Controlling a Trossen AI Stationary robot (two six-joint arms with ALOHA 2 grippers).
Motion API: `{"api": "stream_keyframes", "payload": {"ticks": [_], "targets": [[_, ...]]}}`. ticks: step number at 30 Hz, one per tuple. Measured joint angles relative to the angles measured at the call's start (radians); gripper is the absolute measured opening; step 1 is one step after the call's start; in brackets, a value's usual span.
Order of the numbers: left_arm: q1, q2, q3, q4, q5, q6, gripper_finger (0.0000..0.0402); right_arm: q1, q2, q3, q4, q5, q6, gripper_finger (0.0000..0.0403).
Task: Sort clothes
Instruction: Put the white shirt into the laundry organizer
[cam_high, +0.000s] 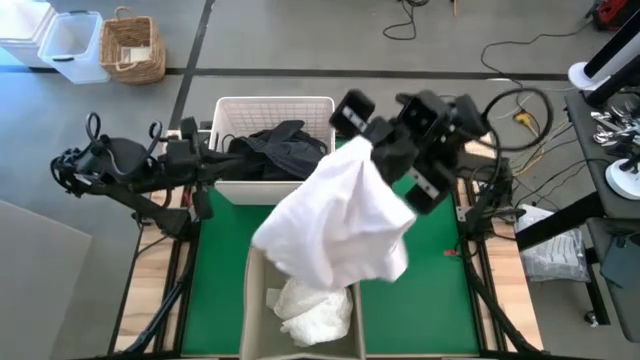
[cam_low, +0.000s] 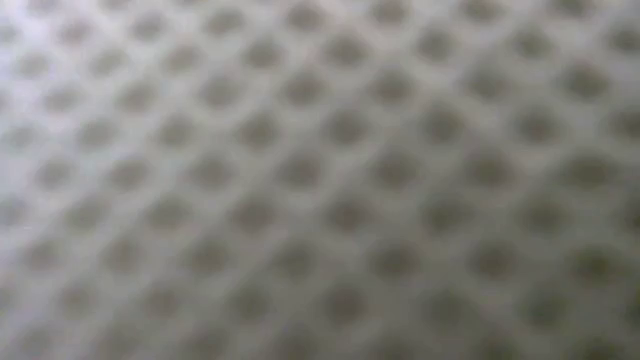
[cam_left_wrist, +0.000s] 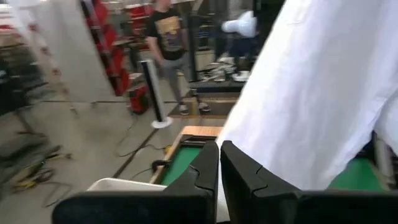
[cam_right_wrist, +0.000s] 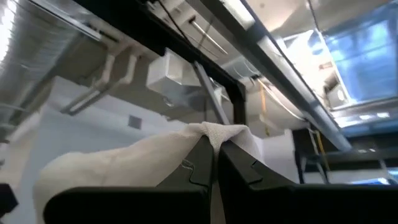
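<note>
The right claw, clamped on a white garment, holds it raised; the cloth hangs below, over the beige bin of whites. The left claw waits closed beside the basket.

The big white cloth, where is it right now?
In the high view the white cloth hangs mid-table from the right arm's shut fingers, above the beige bin.

No readable text or labels.
</note>
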Motion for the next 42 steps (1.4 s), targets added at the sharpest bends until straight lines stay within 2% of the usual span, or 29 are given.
{"api": "stream_keyframes", "payload": {"ticks": [3,12,14,18,22,25,30,35,39,42], "targets": [[0.000,0.002,0.000,0.000,0.061,-0.010,0.0000,0.041,0.019,0.000,0.029,0.026,-0.002,0.0009],[0.000,-0.002,0.003,0.001,0.071,-0.051,0.0000,0.125,0.052,0.001,0.032,0.043,-0.029,0.0009],[0.000,-0.001,0.003,0.001,0.102,-0.055,0.0000,0.136,0.052,0.001,0.024,0.042,-0.028,0.0009],[0.000,0.011,0.003,0.026,0.298,-0.060,0.0000,0.138,0.052,0.001,-0.018,0.042,-0.035,0.0009],[-0.007,0.028,0.003,0.091,0.539,0.009,0.0005,0.137,0.051,0.001,-0.093,0.042,-0.038,0.0009],[-0.014,0.036,0.004,0.108,0.563,0.065,0.0023,0.137,0.051,0.001,-0.169,0.042,-0.054,0.0009],[-0.016,0.043,0.004,0.104,0.558,0.113,0.0096,0.132,0.047,0.001,-0.292,0.041,-0.103,0.0009],[-0.029,0.069,0.004,0.083,0.758,0.098,0.0211,0.115,0.027,0.001,-0.365,0.043,-0.149,0.0009],[-0.048,0.090,0.004,0.064,0.762,0.058,0.0296,0.095,0.018,0.001,-0.412,0.042,-0.162,0.0009],[-0.049,0.110,0.004,0.069,0.758,0.028,0.0341,0.080,0.016,0.001,-0.445,0.042,-0.187,0.0009]]}}
